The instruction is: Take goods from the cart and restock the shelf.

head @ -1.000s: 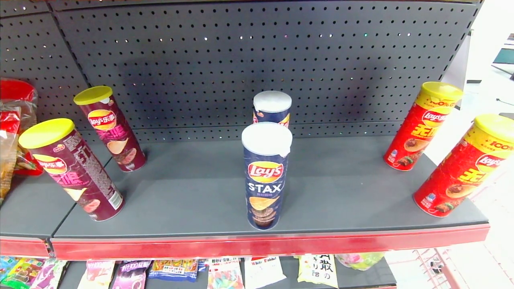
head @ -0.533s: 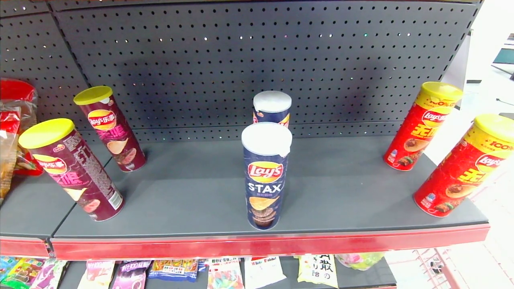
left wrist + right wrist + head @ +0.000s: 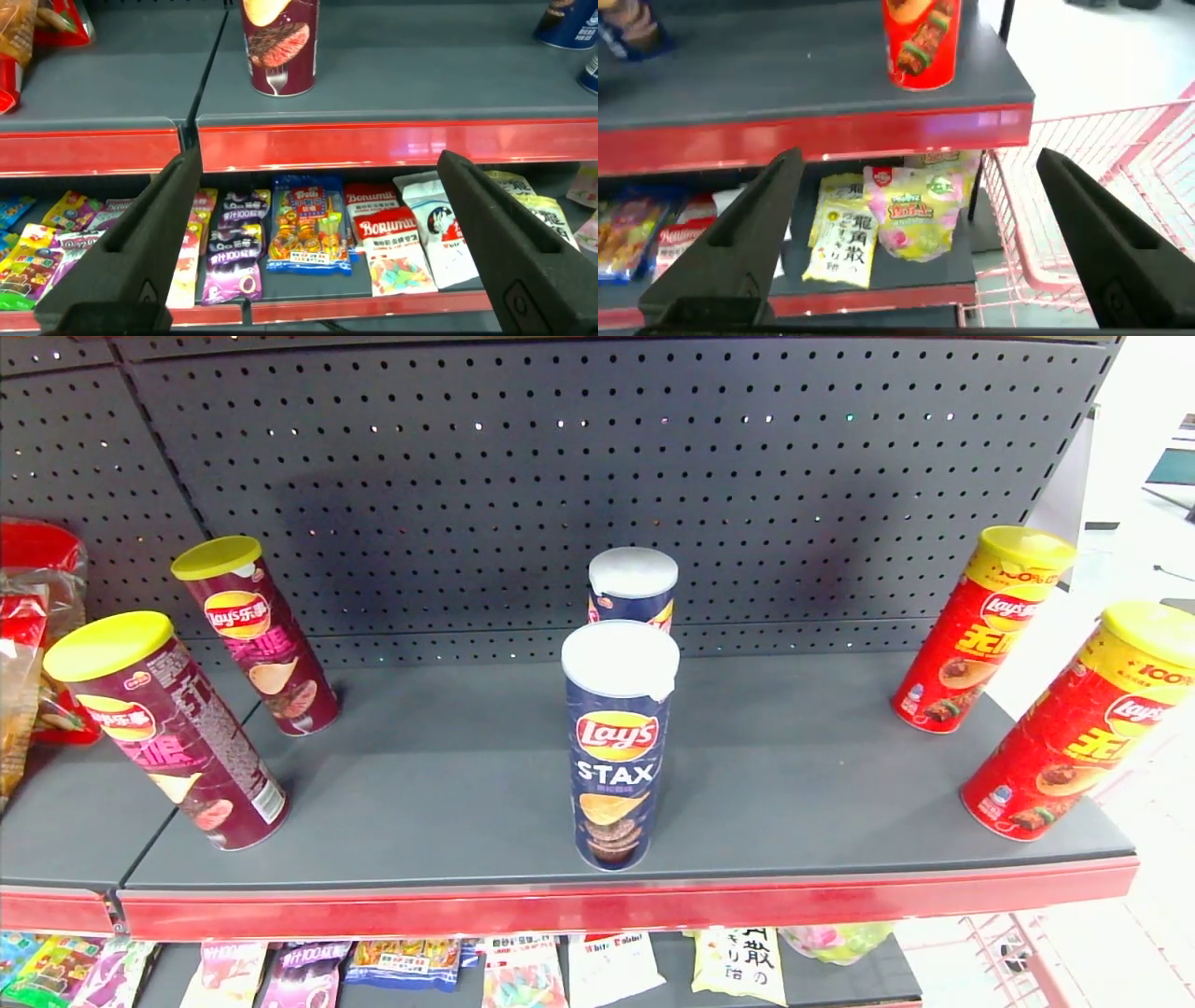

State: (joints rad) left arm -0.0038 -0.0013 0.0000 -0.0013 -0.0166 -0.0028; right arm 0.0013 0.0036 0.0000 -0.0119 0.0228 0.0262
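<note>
A: Left claw (image 3: 318, 245) is spread wide with nothing in it, and it faces the red lip (image 3: 374, 145) of the shelf (image 3: 448, 784). Right claw (image 3: 920, 245) is just as wide and also empty.

B: Where's the cart (image 3: 1120, 177)?

A: The pink wire cart sits just past the shelf's right end, low down. I can't tell what is in it. The head view catches only a corner of it.

B: How many cans are there?

A: The head view shows 6, all upright. There are 2 maroon cans (image 3: 163, 728) (image 3: 254, 635) on the left, 2 blue cans (image 3: 616, 747) (image 3: 633, 586) in the middle and 2 red cans (image 3: 980, 630) (image 3: 1078, 723) on the right. Each pair stands 1 behind the other. Each wrist view shows only the bottom part of the nearest front can.

B: What else do the wrist views show?

A: They show the lower shelf (image 3: 280, 303) clearly, with packets (image 3: 388, 224) lying in a row. Their count is unclear.

B: Is there room?

A: There are 2 bare stretches of deck, 1 on each side of the blue pair. The front blue can stands close to the lip, and the front red can is near the right end. Bags (image 3: 37, 616) crowd the far left.
</note>
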